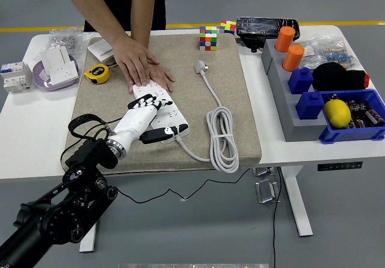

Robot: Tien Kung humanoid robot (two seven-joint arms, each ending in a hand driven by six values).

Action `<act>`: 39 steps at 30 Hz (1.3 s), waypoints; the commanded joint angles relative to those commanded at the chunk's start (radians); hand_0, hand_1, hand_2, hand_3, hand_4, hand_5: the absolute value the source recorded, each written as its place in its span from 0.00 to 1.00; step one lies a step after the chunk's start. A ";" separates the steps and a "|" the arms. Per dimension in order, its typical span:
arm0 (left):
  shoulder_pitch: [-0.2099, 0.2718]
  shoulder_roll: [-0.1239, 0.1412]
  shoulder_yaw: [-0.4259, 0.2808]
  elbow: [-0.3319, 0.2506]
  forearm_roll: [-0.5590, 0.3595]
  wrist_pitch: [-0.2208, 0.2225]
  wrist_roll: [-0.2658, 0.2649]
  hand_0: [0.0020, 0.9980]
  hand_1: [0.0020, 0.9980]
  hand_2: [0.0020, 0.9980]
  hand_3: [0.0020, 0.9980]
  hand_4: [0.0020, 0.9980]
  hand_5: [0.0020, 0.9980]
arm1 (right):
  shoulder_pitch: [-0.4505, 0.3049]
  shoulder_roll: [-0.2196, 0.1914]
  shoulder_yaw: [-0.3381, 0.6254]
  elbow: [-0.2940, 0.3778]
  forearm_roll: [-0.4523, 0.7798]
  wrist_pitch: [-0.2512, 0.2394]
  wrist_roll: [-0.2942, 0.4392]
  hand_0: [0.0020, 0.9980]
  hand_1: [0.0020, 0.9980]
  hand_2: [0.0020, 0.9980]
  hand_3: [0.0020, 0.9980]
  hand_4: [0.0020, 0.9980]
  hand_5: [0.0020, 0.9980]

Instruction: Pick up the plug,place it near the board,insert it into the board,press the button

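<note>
Step in hand, as judged: button press at the near end of the board [171,111]. The board's own plug [200,68] lies loose on the beige mat [231,100], well apart from the board's sockets, at the far end of a white cable [222,139] coiled to the board's right. No plug seated in any socket, as far as can be seen.

To do the press well:
- Locate the switch first; not resolvable at this size, likely near the cable end.
- Lead with one fingertip, not the whole palm, to avoid spreading load across the sockets.
- Push straight down, short travel, no sideways drag that would skate the board over the mat.
- Rely on the person's hand [142,67], laid flat on the board's far end, as the hold-down; keep clear of it.
- Keep the thumb off the cable exit, so as not to tug the coil.

Left hand [138,121]: unclenched, grasping nothing. Black fingertips [144,104] lie loosely extended over the board's near half, just short of the person's hand. Thumb [159,134] stretched out to the side along the board's near end. Contact with the board probable, but no gap or touch can be confirmed from above.
</note>
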 joint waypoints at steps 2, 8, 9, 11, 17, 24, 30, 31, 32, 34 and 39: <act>0.001 0.001 0.000 -0.007 0.004 0.004 -0.004 1.00 1.00 0.96 0.92 1.00 1.00 | 0.000 0.000 0.001 0.000 -0.001 0.000 0.000 0.80 0.76 0.74 0.76 1.00 1.00; 0.022 0.017 0.015 -0.097 0.008 0.031 -0.012 1.00 1.00 0.93 0.91 1.00 1.00 | -0.001 0.002 0.006 0.000 -0.002 -0.001 0.000 0.79 0.76 0.74 0.76 1.00 1.00; 0.027 0.021 0.022 -0.120 0.005 0.035 -0.008 1.00 1.00 0.93 0.91 1.00 1.00 | -0.002 0.002 0.007 0.000 -0.002 -0.001 0.001 0.79 0.76 0.74 0.76 1.00 1.00; 0.041 0.031 0.037 -0.180 0.021 0.029 0.017 1.00 1.00 0.93 0.91 1.00 1.00 | -0.002 0.002 0.009 0.000 -0.003 -0.001 0.001 0.79 0.76 0.74 0.76 1.00 1.00; 0.057 0.038 0.064 -0.300 0.104 -0.119 0.106 0.46 0.49 0.46 0.88 0.89 0.56 | -0.003 0.003 0.010 0.000 -0.001 -0.001 0.001 0.79 0.75 0.74 0.76 1.00 1.00; 0.038 0.035 0.066 -0.289 0.104 -0.152 0.131 0.18 0.06 0.15 0.86 0.52 0.04 | -0.002 0.002 0.013 0.001 -0.003 -0.002 0.002 0.79 0.75 0.74 0.76 1.00 1.00; 0.007 0.033 0.058 -0.240 0.104 -0.236 0.155 0.16 0.05 0.15 0.86 0.55 0.00 | -0.003 0.001 0.008 0.000 0.000 -0.002 0.002 0.79 0.75 0.74 0.76 1.00 1.00; 0.002 0.033 0.057 -0.229 0.104 -0.254 0.156 0.16 0.05 0.15 0.86 0.55 0.00 | -0.003 0.001 0.008 0.001 -0.001 -0.002 0.003 0.79 0.75 0.74 0.76 1.00 1.00; -0.001 0.033 0.056 -0.220 0.104 -0.269 0.157 0.16 0.05 0.15 0.86 0.55 0.00 | -0.003 0.001 0.008 0.001 -0.002 -0.002 0.003 0.79 0.75 0.74 0.76 1.00 1.00; -0.005 0.034 0.055 -0.203 0.104 -0.295 0.158 0.16 0.05 0.15 0.86 0.55 0.00 | -0.003 0.001 0.007 0.001 -0.002 -0.003 0.003 0.79 0.75 0.74 0.76 1.00 1.00; -0.007 0.033 0.055 -0.165 0.104 -0.307 0.154 0.16 0.05 0.15 0.85 0.56 0.00 | -0.004 0.001 0.003 0.000 0.001 -0.003 0.003 0.79 0.75 0.74 0.76 1.00 1.00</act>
